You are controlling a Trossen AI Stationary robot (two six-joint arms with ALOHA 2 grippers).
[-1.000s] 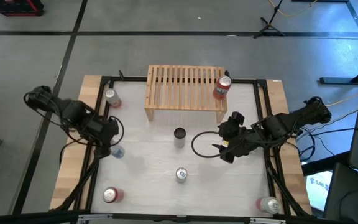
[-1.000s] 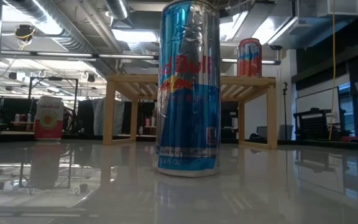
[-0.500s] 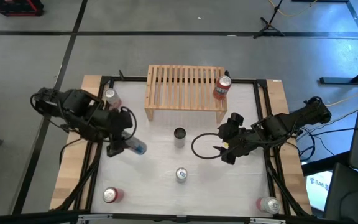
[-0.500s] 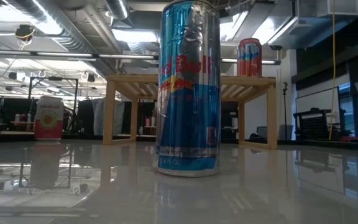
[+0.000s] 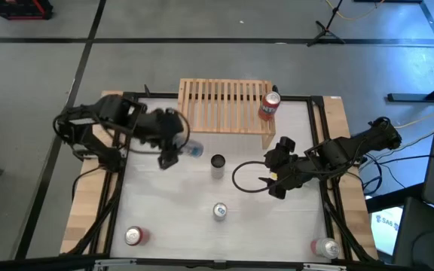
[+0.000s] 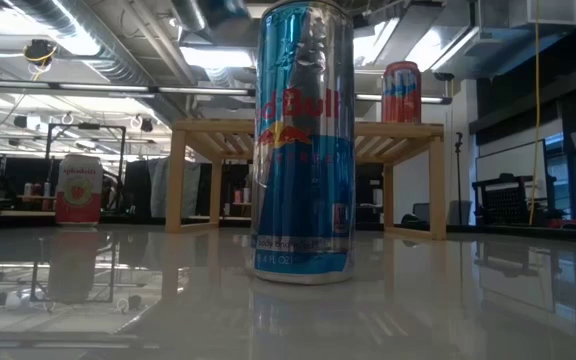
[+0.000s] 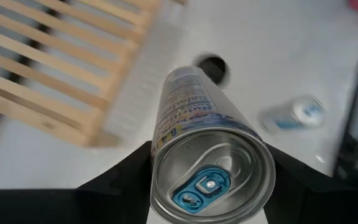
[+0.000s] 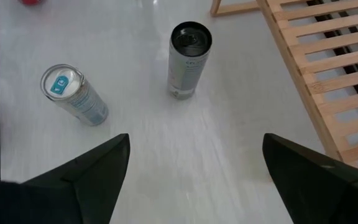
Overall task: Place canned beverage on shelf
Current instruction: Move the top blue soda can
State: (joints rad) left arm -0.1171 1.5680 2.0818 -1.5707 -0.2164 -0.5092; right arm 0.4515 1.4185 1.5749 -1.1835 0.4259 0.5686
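Silver-and-blue can (image 5: 190,150) rides in the left gripper (image 5: 173,153) from above, tipped on its side just off the shelf's (image 5: 224,105) near left corner; a red can (image 5: 269,106) stands on the slats at the far right end, and the right gripper (image 5: 271,181) hangs fingers spread beside a dark-topped can (image 5: 217,165). Down low, a tall blue can (image 6: 304,140) fills the middle, shelf behind it; left wrist shows fingers (image 7: 120,183) pinching the can, lid towards the camera; right wrist shows two cans ahead of spread fingers (image 8: 92,171).
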